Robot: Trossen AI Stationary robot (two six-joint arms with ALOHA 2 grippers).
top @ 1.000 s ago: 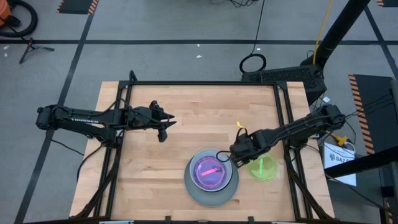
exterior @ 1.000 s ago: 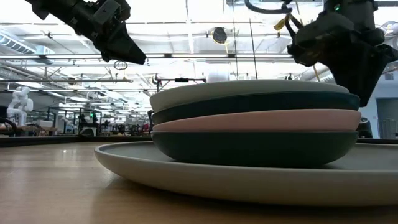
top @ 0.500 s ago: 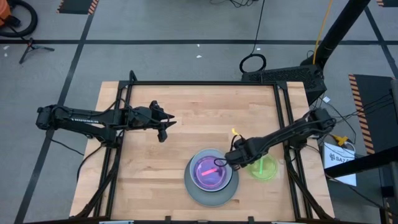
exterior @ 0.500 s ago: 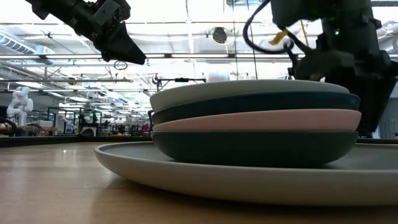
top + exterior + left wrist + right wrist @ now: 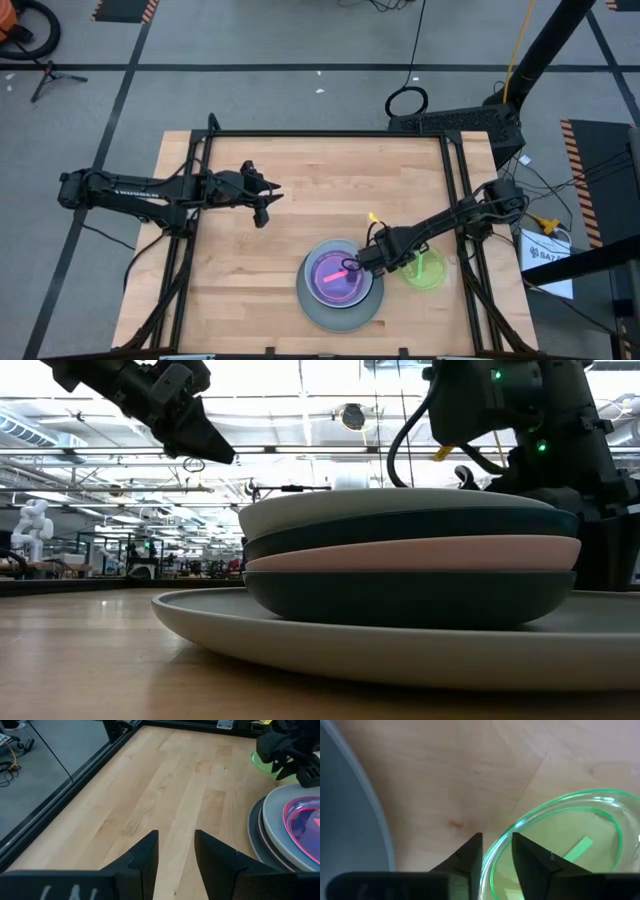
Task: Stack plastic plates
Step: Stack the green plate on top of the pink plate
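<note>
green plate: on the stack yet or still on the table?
Still on the table. The translucent green plastic plate lies flat on the wood beside the large grey plate; right gripper straddles its rim.

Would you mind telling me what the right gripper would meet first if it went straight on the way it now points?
Most likely the green plate. In the right wrist view the right gripper has its open fingers either side of that plate's near rim, just beside the large grey plate. How much height remains above the rim is unclear.
</note>
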